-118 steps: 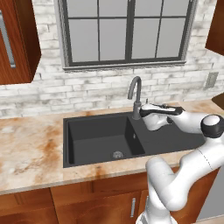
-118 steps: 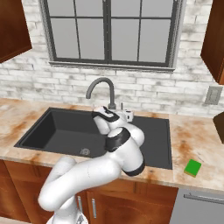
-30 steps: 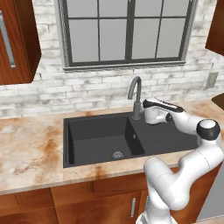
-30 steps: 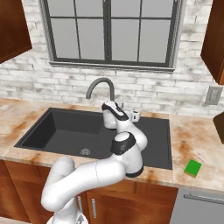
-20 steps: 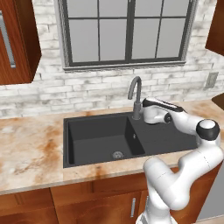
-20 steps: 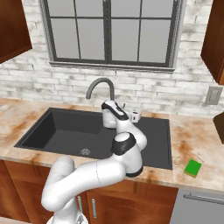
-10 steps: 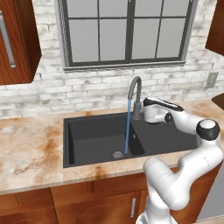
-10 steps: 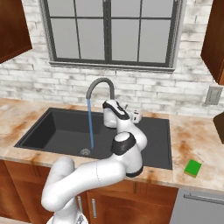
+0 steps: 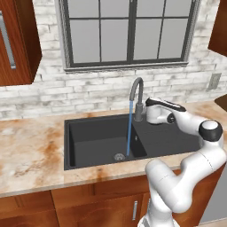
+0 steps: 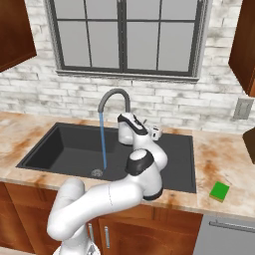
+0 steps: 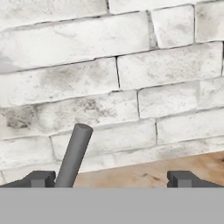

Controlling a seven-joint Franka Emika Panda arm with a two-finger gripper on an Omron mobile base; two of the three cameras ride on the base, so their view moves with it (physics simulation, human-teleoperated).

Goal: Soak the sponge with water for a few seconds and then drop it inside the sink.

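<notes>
Water (image 9: 129, 133) now runs from the faucet (image 9: 135, 95), where a second and more ago the spout was dry; the stream appeared about half a second back and falls straight into the sink (image 9: 88, 137) close to the drain (image 9: 119, 156). My arm has scarcely shifted over that interval, and the camera views are unchanged, so the base has not driven. My gripper (image 11: 111, 178) sits to the right of the faucet, by its handle, with jaws spread wide and nothing between them; in the hand view a dark grey rod (image 11: 73, 155), which I take to be the faucet lever, stands just beside one fingertip (image 11: 40, 178), with brick wall (image 11: 131, 78) behind. I cannot tell whether that fingertip touches the lever. Finding on progress: the first stage, turning on the water, appears complete. The sponge (image 10: 219, 191) lies untouched on the counter (image 10: 224, 164) to the right of the sink, well apart from both the stream and my gripper, near the front edge. Outstanding, in my judgement: withdraw from the lever, travel across to the sponge, grasp it, carry it under the stream, hold it there for a few seconds, then release it into the basin. The greater part of the task is not yet done.
</notes>
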